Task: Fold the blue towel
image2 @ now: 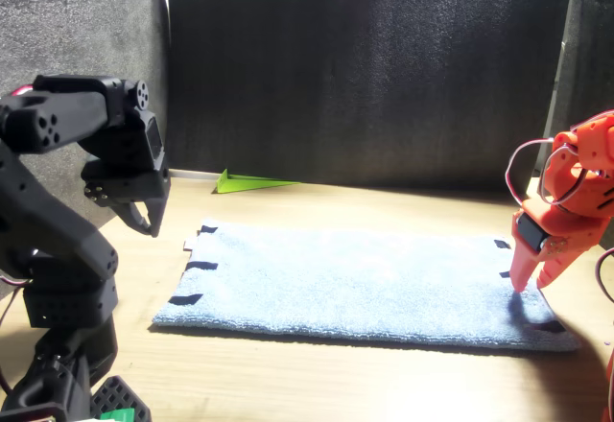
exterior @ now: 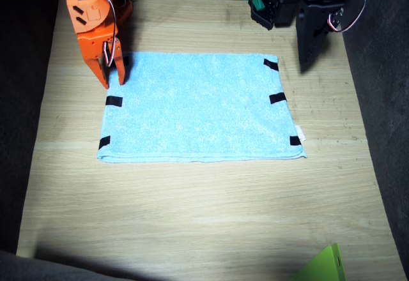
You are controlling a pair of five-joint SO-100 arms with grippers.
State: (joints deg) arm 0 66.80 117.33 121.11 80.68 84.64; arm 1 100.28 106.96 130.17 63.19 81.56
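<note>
The blue towel point(exterior: 198, 105) lies flat and spread out on the wooden table point(exterior: 192, 217), with black tape marks along both short edges and a small white tag point(exterior: 300, 134) at one corner. My orange right gripper point(exterior: 112, 80) points down at the towel's far corner. It is open, with one finger on the cloth and the other just off its edge. In the front view the same gripper point(image2: 532, 283) touches down at the towel point(image2: 355, 283) end. My black left gripper point(image2: 146, 219) hangs above the table beside the opposite short edge, its jaws together and holding nothing.
A bright green pointed flat piece point(exterior: 323, 265) lies at the table's near edge, away from the towel; the front view shows the green piece point(image2: 251, 183) beyond the towel. Dark fabric walls surround the table. The left arm's black base point(image2: 58, 345) stands near the towel's end.
</note>
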